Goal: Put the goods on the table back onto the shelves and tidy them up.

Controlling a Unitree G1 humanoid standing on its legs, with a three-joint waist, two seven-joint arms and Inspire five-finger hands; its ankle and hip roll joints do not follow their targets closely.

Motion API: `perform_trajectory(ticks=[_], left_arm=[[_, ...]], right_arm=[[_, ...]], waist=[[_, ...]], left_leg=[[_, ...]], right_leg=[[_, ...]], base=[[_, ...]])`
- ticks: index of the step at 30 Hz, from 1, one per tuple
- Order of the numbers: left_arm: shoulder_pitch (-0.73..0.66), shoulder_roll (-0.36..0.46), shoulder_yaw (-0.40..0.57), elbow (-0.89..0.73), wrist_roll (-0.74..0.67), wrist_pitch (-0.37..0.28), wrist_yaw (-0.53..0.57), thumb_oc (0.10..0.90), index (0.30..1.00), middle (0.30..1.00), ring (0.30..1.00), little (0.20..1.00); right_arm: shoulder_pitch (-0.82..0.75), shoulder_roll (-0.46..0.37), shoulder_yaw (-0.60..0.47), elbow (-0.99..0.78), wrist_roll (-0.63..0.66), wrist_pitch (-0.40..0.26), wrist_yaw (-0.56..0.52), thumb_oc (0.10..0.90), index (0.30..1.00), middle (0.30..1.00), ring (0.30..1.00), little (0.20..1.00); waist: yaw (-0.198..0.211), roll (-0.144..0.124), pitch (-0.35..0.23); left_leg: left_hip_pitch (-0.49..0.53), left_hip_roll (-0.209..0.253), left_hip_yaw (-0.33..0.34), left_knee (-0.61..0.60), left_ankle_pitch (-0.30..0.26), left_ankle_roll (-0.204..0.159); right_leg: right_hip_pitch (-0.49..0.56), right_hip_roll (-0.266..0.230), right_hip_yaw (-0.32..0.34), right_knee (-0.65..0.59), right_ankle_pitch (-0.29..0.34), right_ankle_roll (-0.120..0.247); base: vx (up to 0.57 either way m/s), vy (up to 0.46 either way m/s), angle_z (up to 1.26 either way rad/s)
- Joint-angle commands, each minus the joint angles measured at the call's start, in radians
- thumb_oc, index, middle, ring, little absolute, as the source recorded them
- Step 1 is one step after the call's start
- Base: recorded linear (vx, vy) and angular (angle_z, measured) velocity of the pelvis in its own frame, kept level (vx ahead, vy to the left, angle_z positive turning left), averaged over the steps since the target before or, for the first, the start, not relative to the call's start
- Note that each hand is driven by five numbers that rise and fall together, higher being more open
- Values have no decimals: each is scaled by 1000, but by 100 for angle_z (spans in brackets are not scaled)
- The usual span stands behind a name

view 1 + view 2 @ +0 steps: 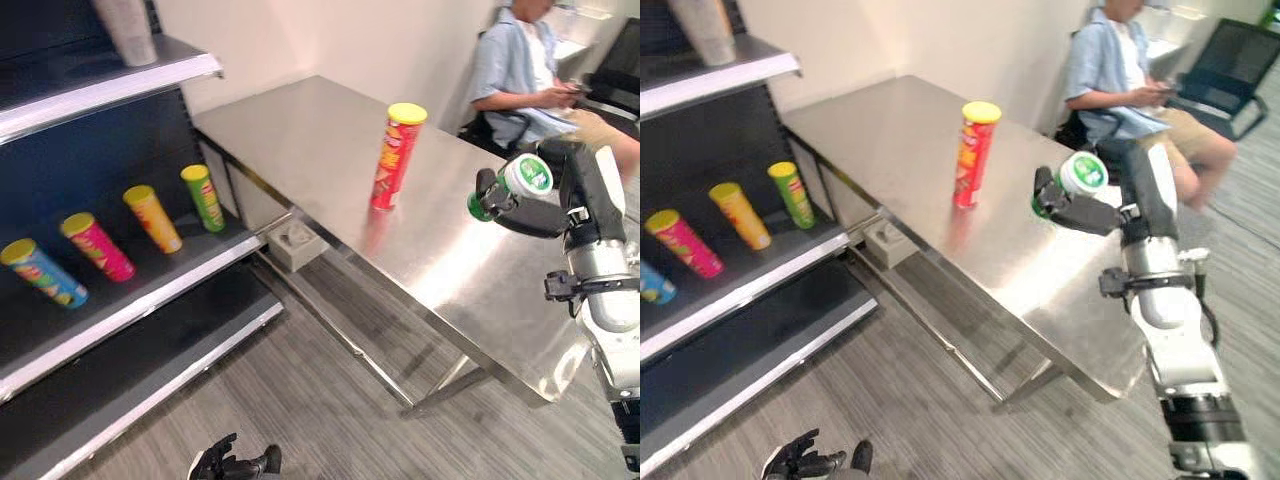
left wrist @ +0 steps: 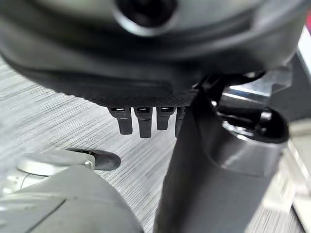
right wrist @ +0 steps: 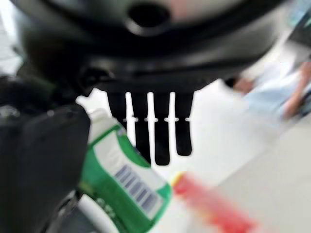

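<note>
Right-centre of the left eye frame: the right hand (image 1: 500, 200) is clamped round a green can (image 1: 515, 182), fingers and thumb curled about its body, holding it clear above the desk (image 1: 470, 270). The can lies tilted, its long axis near horizontal, its white lid facing up and toward the camera. Left of the hand, near frame centre, a red can (image 1: 397, 157) with a yellow lid stands upright on the desk, long axis vertical, well apart from the held can. At the left of the frame the shelf (image 1: 150, 290) carries four cans standing upright in a row, lids on top: green-yellow (image 1: 204, 198), orange (image 1: 153, 218), pink (image 1: 97, 246) and blue (image 1: 43, 272). The left hand (image 1: 215, 462) hangs at the bottom edge, fingers relaxed and apart, holding nothing. A seated person (image 1: 525, 70) is at upper right. Judged step: carrying the green can to the shelf. Done well, the grip stays firm and the can is stood upright on the shelf.
</note>
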Motion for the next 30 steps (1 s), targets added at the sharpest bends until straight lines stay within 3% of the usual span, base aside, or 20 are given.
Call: perform_trajectory(ticks=[1,2,5,8,10,15,16,17,18,19,20,22,24,25,26,30], left_arm=[[-49,56,-24,23,-6,-29,5,800,900,900,900,900],[-39,52,-17,23,-5,-28,2,800,900,900,900,900],[-38,48,-6,46,-8,-31,13,800,900,900,900,900],[-39,47,-13,50,-2,-27,12,800,900,900,900,900],[-52,52,-35,46,23,-18,13,800,900,900,900,900],[-69,77,-61,45,56,-14,15,800,900,900,900,900],[-68,89,-58,44,58,-12,18,800,900,900,900,900],[-71,95,-59,41,58,-11,20,800,900,900,900,900],[-72,95,-58,41,57,-10,20,800,900,900,900,900],[-80,107,-64,29,59,-11,22,800,900,900,900,900],[-86,116,-61,21,54,-17,20,800,900,900,900,900],[-92,118,-60,16,46,-21,15,800,900,900,900,900],[-102,122,-68,32,50,-17,17,800,900,900,900,900],[-94,129,-60,20,59,-20,16,800,900,900,900,900],[-94,121,-47,17,48,-19,17,800,900,900,900,900],[-75,101,-57,20,34,-18,10,800,900,900,900,900]], right_arm=[[-130,-112,-53,-88,141,-120,12,400,300,300,300,300],[-171,-121,-27,-87,157,-116,12,400,300,300,300,300],[-232,-122,32,-57,173,-93,12,400,300,300,300,300],[-252,-127,45,-40,186,-79,15,400,300,300,300,300],[-284,-106,48,-15,219,-76,13,400,300,300,300,300],[-335,-76,55,28,209,-74,-18,400,300,300,300,300],[-356,-83,68,31,198,-68,-24,400,300,300,300,300],[-357,-89,70,24,193,-66,-26,400,300,300,300,300],[-358,-88,70,23,192,-65,-27,400,300,300,300,300],[-347,-99,68,6,185,-63,-25,400,300,300,300,300],[-349,-120,76,-4,196,-62,-15,400,300,300,300,300],[-366,-144,95,-6,218,-63,-2,400,300,300,300,300],[-391,-177,131,31,246,-91,-7,400,300,300,300,300],[-421,-203,130,17,218,-67,10,400,300,300,300,300],[-420,-175,154,2,249,-56,30,400,300,300,300,300],[-479,-178,233,28,297,-53,51,400,300,300,300,300]], waist=[[-18,-73,6],[-15,-80,1],[-24,-87,-22],[-37,-73,-46],[-27,-64,-79],[-9,-81,-91],[-15,-84,-84],[-27,-85,-74],[-26,-88,-73],[-55,-76,-57],[-64,-68,-57],[-81,-61,-52],[-106,-74,-30],[-108,-83,-30],[-108,-93,-35],[-96,-111,-60]], left_leg=[[-28,24,144,-11,11,-28],[-15,63,233,3,8,-18],[56,128,244,24,-37,-46],[106,124,256,-1,-59,-50],[111,75,255,-24,-93,-33],[112,-64,209,-31,-165,39],[129,-112,198,-31,-190,66],[133,-134,184,-31,-193,80],[132,-141,185,-31,-194,85],[125,-153,157,-31,-175,104],[122,-151,136,-31,-172,103],[119,-139,107,-31,-164,97],[124,-143,94,-31,-169,94],[120,-152,63,-31,-161,92],[134,-151,46,-31,-165,87],[147,-122,18,-31,-163,54]], right_leg=[[23,-37,-15,8,-69,2],[14,-54,-42,8,-57,6],[25,-100,-69,13,-43,28],[28,-111,-88,15,-33,36],[47,-157,-131,28,-12,55],[50,-310,-181,145,19,103],[26,-373,-156,240,74,112],[9,-399,-121,296,113,116],[2,-409,-115,307,114,123],[-55,-393,-12,363,134,91],[-100,-334,104,347,90,81],[-147,-242,205,277,29,67],[-190,-153,305,170,27,71],[-166,-142,347,130,36,90],[-165,-111,393,120,32,76],[-91,-90,329,24,55,57]], base=[[-211,140,159],[-112,219,141],[4,228,54],[47,264,59],[103,473,72],[89,352,63],[140,392,41],[103,289,49],[-31,192,95],[-31,114,84],[-2,67,72],[64,-77,48],[69,-120,36],[115,-138,52],[114,-126,87],[139,-163,38]])
